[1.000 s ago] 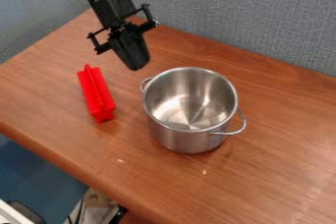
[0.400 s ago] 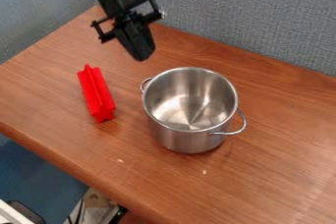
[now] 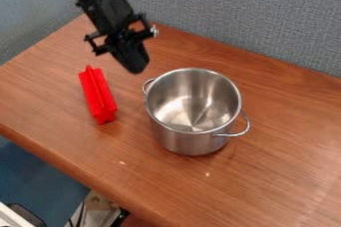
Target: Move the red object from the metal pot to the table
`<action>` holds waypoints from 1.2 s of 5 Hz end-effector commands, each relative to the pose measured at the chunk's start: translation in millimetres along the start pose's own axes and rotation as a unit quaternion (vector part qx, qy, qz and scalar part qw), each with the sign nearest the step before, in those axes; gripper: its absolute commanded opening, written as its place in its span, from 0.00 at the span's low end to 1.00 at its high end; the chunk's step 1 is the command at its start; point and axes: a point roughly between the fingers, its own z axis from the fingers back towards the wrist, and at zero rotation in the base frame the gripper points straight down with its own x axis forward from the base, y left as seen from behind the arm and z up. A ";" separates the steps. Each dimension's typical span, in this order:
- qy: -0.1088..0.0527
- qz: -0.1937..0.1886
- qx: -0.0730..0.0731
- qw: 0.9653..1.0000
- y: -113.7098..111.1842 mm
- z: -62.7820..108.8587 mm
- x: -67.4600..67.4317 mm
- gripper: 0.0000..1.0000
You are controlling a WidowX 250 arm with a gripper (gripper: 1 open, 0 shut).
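The red object [image 3: 98, 95], a long ridged bright red bar, lies on the table [image 3: 266, 171] to the left of the metal pot [image 3: 196, 111]. The shiny pot stands upright with nothing inside it, one loop handle toward the front right and one toward the left. My gripper [image 3: 132, 60] hangs in the air above the table, behind and between the red bar and the pot, its black fingers shut with nothing between them. It touches neither thing.
The wooden table ends at a rounded front edge close to the red bar and the pot. A blue-grey wall stands behind the table. Below the front edge some clutter shows on the floor.
The gripper rose and drifted back right, then came back down and left to about where it started. The red bar and the pot have not moved.
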 end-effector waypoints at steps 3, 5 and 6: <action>-0.072 0.040 0.028 0.996 12.6 21.7 23.0 1.00; -0.075 0.037 0.055 0.995 51.9 21.8 19.1 1.00; -0.074 0.039 0.072 0.994 79.4 26.3 16.2 1.00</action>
